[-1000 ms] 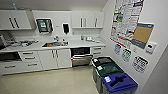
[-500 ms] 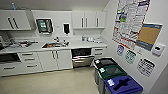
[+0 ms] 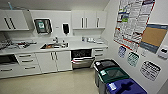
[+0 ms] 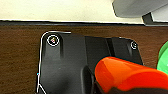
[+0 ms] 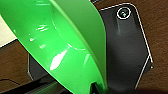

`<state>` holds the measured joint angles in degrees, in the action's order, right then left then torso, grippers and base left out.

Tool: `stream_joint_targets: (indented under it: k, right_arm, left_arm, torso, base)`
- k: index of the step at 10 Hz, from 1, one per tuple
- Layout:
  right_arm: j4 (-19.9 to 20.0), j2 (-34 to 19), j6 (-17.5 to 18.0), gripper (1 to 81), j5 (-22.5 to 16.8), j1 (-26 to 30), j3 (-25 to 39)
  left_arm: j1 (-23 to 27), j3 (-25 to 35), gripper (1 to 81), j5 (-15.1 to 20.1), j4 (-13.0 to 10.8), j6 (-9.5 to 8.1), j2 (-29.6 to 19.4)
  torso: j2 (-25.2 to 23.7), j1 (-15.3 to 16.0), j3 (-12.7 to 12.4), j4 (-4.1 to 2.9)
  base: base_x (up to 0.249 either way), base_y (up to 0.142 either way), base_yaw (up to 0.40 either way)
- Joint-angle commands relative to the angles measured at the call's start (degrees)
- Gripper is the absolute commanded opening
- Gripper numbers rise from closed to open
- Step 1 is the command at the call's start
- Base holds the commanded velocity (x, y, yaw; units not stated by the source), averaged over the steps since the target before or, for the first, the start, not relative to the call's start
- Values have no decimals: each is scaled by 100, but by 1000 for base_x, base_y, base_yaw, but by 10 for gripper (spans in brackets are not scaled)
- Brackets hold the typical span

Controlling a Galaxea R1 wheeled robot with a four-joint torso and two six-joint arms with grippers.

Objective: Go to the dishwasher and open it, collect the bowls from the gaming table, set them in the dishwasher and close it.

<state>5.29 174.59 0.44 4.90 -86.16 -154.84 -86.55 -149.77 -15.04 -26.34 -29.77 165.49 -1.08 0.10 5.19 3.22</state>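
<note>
Head view shows the grey steel built-in dishwasher (image 3: 81, 59) under the white desk (image 3: 75, 45), its door hanging ajar, right of the sink. The right claw grips a bright green shallow plastic bowl (image 5: 62, 42); the left claw carries an orange bowl (image 4: 125, 75). The robot should approach squarely, keeping clear of the bins (image 3: 112, 77), both bowls steady.

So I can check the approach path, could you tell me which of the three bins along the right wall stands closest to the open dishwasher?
The black-lidded bin: it stands just right of the dishwasher, ahead of the green-lidded bin and the blue-lidded bin.
</note>
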Motion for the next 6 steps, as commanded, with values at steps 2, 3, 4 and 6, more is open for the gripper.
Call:
stream_joint_targets:
  k: [2,3,4,6]
  right_arm:
    - [-72,25,-35,10,-332,200,43]
    - [-72,25,-35,10,-332,200,43]
    - [-72,25,-35,10,-332,200,43]
    - [-72,25,-35,10,-332,209,43]
  left_arm:
    - [222,9,10,168,-29,6,-59]
    - [222,9,10,168,-29,6,-68]
    - [230,9,10,168,-29,6,-68]
    - [222,9,10,168,-29,6,-68]
  torso:
    - [0,0,0,0]
    - [0,0,0,0]
    - [2,2,0,0]
    - [0,2,0,0]
  base:
    - [145,0,0]
    - [133,0,0]
    - [125,0,0]
    - [100,75,0]
